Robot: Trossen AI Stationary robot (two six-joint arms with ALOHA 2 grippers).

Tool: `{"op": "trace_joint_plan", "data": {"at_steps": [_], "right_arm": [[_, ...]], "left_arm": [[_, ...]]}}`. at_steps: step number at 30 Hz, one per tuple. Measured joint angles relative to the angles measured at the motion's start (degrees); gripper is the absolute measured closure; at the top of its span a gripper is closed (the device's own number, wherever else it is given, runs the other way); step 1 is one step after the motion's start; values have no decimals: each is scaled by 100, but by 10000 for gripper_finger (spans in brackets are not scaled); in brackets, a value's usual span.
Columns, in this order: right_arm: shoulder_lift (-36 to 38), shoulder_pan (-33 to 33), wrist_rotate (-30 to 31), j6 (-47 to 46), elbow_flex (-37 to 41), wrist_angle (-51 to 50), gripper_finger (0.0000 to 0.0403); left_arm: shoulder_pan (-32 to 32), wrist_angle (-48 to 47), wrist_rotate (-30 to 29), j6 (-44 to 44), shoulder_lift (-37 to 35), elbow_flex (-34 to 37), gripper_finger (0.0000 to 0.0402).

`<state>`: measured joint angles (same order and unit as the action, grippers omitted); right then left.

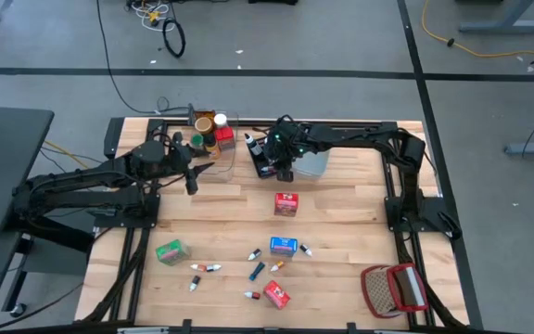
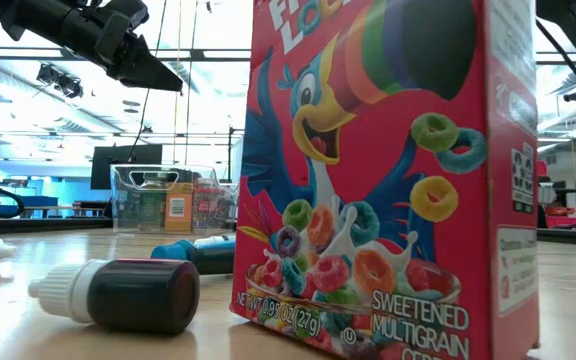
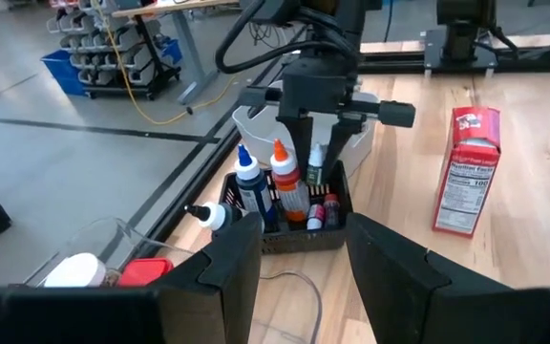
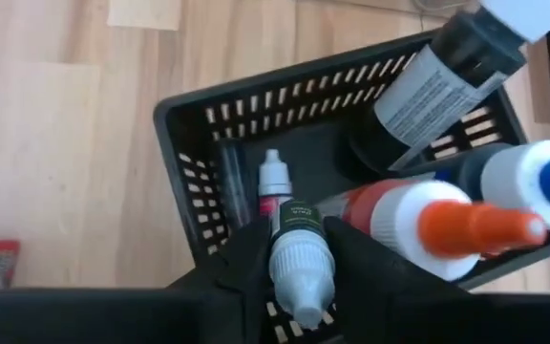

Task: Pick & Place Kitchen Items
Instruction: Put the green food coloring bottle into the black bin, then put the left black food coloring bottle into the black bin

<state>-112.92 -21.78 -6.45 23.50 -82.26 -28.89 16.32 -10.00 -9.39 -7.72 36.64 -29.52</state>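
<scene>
While the left tool [image 3: 294, 263] waits released, the right tool [image 4: 299, 253] grasps a white-capped, dark-labelled tube [image 4: 299, 258] over the black bin [image 4: 194, 124].

Left gripper [image 3: 304, 272] in foreground, its two dark fingers [image 3: 232, 263] parted with nothing between them, pointing across the table at the black bin [image 3: 294, 225]. Bin holds a blue-capped bottle [image 3: 248, 182], an orange-capped bottle [image 3: 285, 177], a dark bottle with white cap [image 3: 213, 218] leaning at its edge, and small red tubes [image 3: 321, 212]. Right gripper [image 3: 315, 153] hangs tilted over the bin with a small green-labelled tube [image 3: 315, 164] between its fingers. Red box [image 3: 466, 167] stands upright on the wooden table [image 3: 533, 191], apart from the bin. White lid [image 3: 73, 270] and red item [image 3: 146, 272] sit near the clear bin's edge [image 3: 113, 234], close by the left gripper.
</scene>
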Motion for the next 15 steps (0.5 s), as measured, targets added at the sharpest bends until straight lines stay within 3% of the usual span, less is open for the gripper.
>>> {"op": "trace_joint_plan", "data": {"at_steps": [9,15], "right_arm": [[0,87,-2,-9,0,5,229],[181,292,91,-46,0,44,216]], "left_arm": [[-2,0,0,135,0,0,239],[-1,0,0,135,0,0,239]]}}
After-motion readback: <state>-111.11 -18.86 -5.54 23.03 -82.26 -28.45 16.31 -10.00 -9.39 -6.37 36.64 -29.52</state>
